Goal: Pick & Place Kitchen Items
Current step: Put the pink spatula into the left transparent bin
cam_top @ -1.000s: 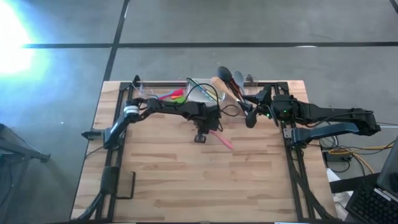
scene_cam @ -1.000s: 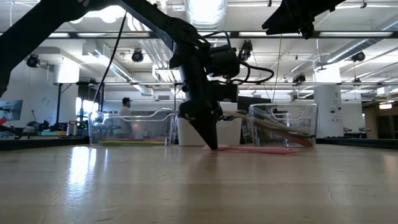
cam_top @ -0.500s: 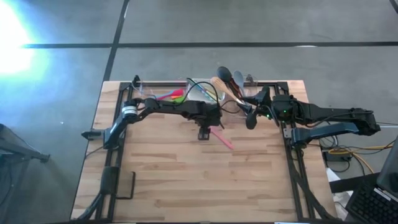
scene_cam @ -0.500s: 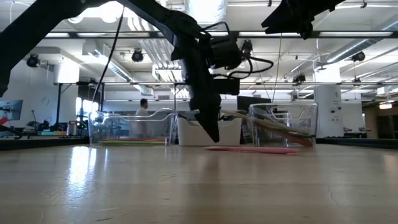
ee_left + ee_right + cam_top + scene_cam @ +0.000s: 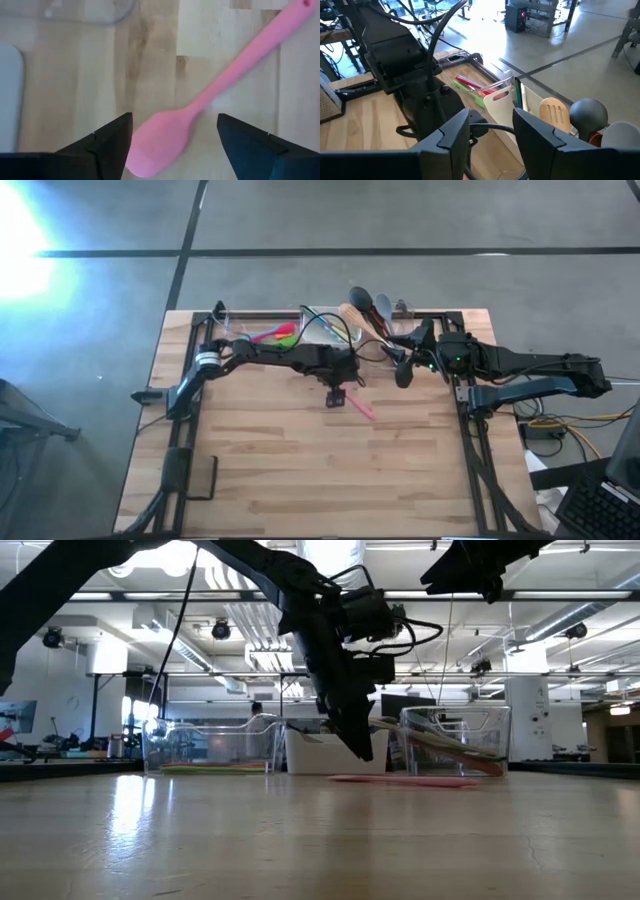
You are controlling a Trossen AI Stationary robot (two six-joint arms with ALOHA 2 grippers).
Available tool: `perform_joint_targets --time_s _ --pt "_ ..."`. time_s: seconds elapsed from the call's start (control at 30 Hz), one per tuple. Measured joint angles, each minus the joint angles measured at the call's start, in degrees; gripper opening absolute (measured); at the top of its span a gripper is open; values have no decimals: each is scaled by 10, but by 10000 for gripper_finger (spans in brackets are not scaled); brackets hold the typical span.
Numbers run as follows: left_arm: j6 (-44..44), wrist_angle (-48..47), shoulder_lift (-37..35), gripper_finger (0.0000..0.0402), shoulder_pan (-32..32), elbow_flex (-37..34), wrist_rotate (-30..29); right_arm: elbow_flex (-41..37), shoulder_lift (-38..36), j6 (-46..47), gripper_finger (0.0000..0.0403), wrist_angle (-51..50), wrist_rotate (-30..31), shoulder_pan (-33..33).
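Note:
A pink spatula point(image 5: 200, 100) lies flat on the wooden table point(image 5: 300, 470), just right of the middle point(image 5: 360, 406). Its blade end is under my left gripper and its handle points away. My left gripper point(image 5: 172, 145) hangs open a little above the blade point(image 5: 360, 750), with one finger on either side of it, touching nothing. My right gripper point(image 5: 402, 374) is held high near the right clear tub, partly closed, with nothing between its fingers point(image 5: 490, 131).
Three tubs stand along the far edge. A clear tub point(image 5: 255, 332) holds green and red utensils, a white tub point(image 5: 325, 325) is in the middle, and a clear tub point(image 5: 455, 740) holds several long utensils point(image 5: 365, 310). The near half of the table is bare wood.
My left gripper has opened and let go of the pink spatula's blade end. It has risen off the table and drifted a little toward the right edge. The spatula stays flat where it lay.

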Motion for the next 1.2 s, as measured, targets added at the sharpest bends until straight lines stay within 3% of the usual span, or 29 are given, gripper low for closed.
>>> perform_joint_targets --time_s 0.17,0.33,0.9,1.2 --pt "-14 -12 1 290 18 0 71 0 0 -2 137 2 0 0" --pt "-6 -11 12 289 43 1 86 0 0 -2 132 10 0 0" --pt "463 -44 18 289 22 6 79 0 0 -1 138 14 0 0" --pt "488 -38 47 289 30 34 61 0 0 -1 135 14 0 0"
